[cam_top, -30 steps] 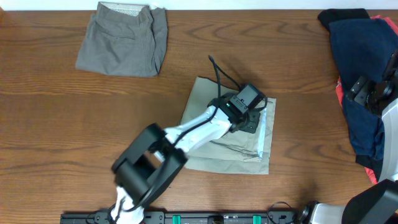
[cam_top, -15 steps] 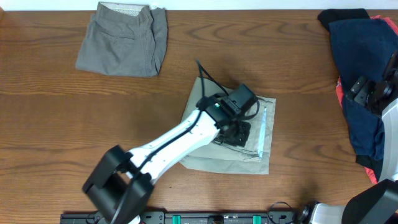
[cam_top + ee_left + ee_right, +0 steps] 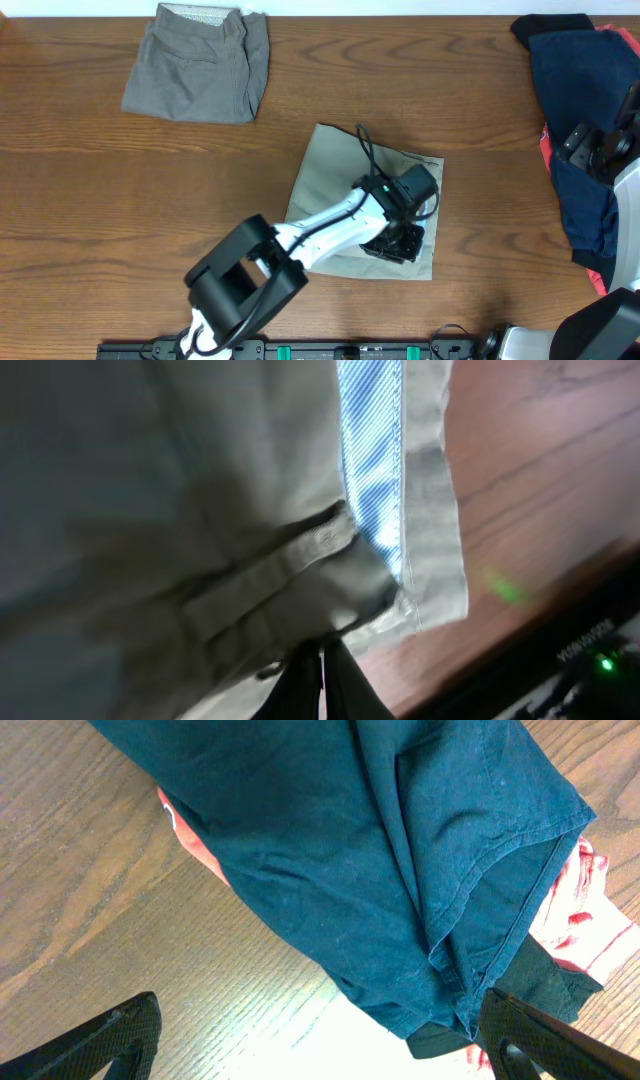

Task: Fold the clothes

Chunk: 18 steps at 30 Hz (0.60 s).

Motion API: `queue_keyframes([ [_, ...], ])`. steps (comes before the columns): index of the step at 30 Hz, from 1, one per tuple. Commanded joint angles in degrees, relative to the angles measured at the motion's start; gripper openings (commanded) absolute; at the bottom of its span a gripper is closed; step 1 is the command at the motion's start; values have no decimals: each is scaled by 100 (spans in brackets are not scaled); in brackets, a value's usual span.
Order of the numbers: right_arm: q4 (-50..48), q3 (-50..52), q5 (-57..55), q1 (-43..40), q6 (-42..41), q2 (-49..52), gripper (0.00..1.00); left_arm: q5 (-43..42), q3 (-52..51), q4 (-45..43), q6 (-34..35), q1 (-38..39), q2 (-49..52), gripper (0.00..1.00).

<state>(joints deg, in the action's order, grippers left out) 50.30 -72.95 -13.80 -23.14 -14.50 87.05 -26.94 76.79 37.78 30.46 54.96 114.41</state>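
The pale khaki shorts (image 3: 330,175) lie folded at the table's middle. My left gripper (image 3: 402,241) rests on their front right part. In the left wrist view the shorts (image 3: 180,510) fill the left and middle of the frame, with the light-blue striped waistband (image 3: 375,470) showing at a folded edge. My left gripper (image 3: 322,678) is shut, its tips touching the cloth at that corner; no cloth shows between them. My right gripper (image 3: 330,1050) is open wide and empty above the navy garment (image 3: 380,850), with red cloth (image 3: 580,920) and black cloth (image 3: 540,990) beneath it.
Folded grey shorts (image 3: 200,65) lie at the back left. The pile of navy (image 3: 580,80), black and red pieces sits at the right edge under my right arm (image 3: 600,150). Bare wood table (image 3: 100,220) lies to the left and in front.
My left gripper has moved towards the front over the khaki shorts, now covering the blue waistband edge. The right arm has not moved.
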Motion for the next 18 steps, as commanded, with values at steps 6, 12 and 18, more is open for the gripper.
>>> queue_keyframes([
  [6, 9, -17, -76, -48, -70, -46, 99, -92, -20, -546, 175, 175, 289, 6],
  [12, 9, -17, -76, -48, -70, -46, 99, -546, 11, -684, 177, 162, 254, 6],
  [18, 7, -17, -76, -48, -70, -46, 99, -992, 76, -636, 9, 114, -164, 6],
])
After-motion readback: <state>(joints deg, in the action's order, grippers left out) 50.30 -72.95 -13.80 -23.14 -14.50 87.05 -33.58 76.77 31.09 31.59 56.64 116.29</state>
